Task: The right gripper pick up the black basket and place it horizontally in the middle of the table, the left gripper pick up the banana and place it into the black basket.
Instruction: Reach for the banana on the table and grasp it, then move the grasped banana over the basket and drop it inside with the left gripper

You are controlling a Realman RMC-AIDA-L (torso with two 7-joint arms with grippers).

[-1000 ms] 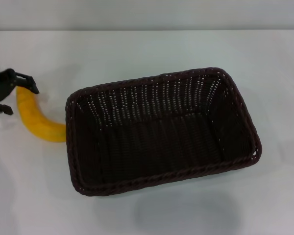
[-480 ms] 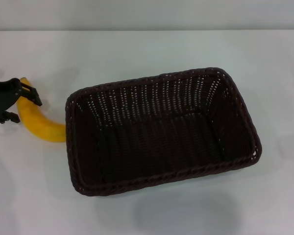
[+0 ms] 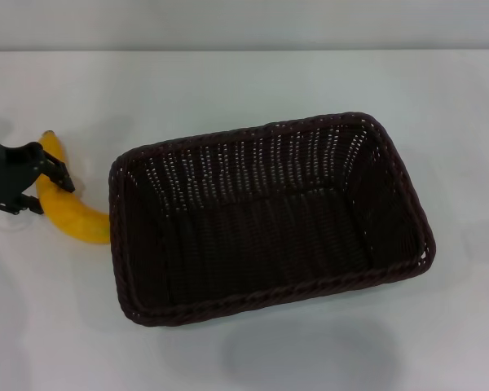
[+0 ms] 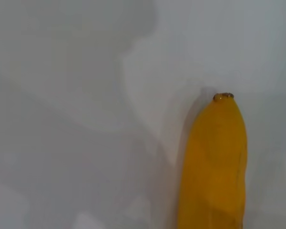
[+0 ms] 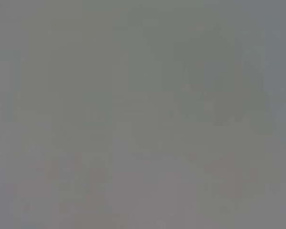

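The black left gripper (image 3: 50,189) has its short jaws spread open astride the upper part of the curved yellow banana (image 3: 69,210), which lies on the smooth white tabletop (image 3: 228,81) just left of the dark woven rectangular basket (image 3: 269,216) sitting mid-table.

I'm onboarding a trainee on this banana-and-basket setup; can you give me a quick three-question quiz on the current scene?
1. True or false: the banana lies inside the black basket.
2. Which pincer straddles the banana? A) left pincer B) right pincer
3. Fill in: the banana lies on the white ____, on the robot's left of the basket.

Key: 1 false, it lies outside beside the basket; 2 A, open around it; 3 table.
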